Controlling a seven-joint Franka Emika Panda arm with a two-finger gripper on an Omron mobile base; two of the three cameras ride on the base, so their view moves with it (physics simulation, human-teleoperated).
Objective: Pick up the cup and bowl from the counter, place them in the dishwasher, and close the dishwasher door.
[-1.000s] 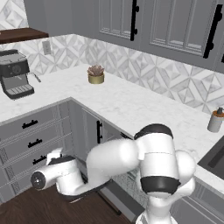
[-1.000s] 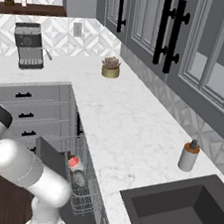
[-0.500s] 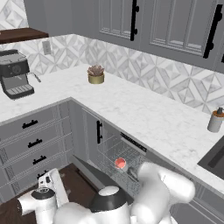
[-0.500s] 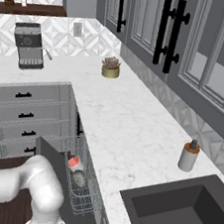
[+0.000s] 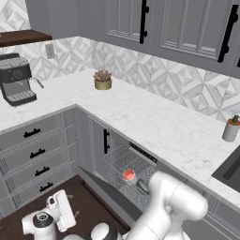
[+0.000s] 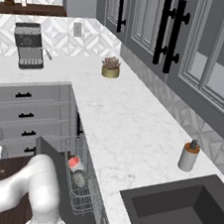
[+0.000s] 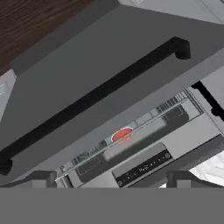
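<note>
Arm folded low, its white elbow bulging in front of the dishwasher (image 5: 133, 171), forearm reaching out over the dark wood floor (image 5: 89, 201) to the gripper (image 5: 58, 213), which sits down near the floor beside the drawers (image 5: 35, 154); whether its fingers are apart or together I cannot tell. From the hand view the dishwasher door (image 7: 100, 65) hangs partly dropped, its black bar handle (image 7: 94, 94) running long across the panel's outer face (ends bent into the door). Behind its edge the cup (image 5: 129, 175) shows its red inside in the wire rack, with the bowl (image 6: 79, 179) just beside it. Counter (image 5: 154, 122) above carries a potted plant (image 5: 102, 80), a coffee machine (image 5: 16, 77) and a pump bottle (image 5: 230, 127), all well apart.
</note>
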